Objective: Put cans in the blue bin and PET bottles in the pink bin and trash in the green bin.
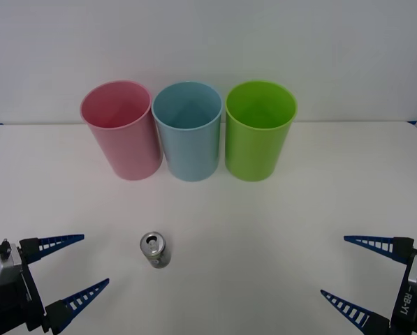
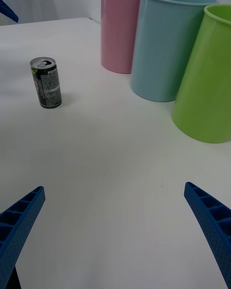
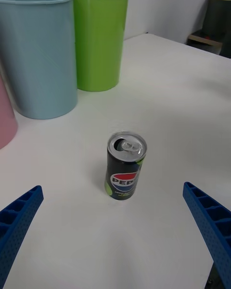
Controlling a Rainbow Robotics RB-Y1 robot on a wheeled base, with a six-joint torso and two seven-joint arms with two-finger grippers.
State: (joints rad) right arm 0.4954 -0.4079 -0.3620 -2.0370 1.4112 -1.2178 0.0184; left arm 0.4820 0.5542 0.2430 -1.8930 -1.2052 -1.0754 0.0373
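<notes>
A small dark can (image 1: 154, 250) with a silver top stands upright on the white table, in front of the bins. The pink bin (image 1: 121, 130), blue bin (image 1: 188, 130) and green bin (image 1: 260, 129) stand in a row at the back, pink on the left. My left gripper (image 1: 82, 264) is open at the front left, a short way left of the can (image 3: 126, 166), which stands ahead of its spread fingers. My right gripper (image 1: 344, 266) is open at the front right, far from the can (image 2: 46, 82). No PET bottles or trash are in view.
The table's (image 1: 278, 223) far edge runs just behind the bins against a pale wall. Wide bare tabletop lies between the can and the right gripper. A dark object (image 3: 219, 24) stands beyond the table's right side.
</notes>
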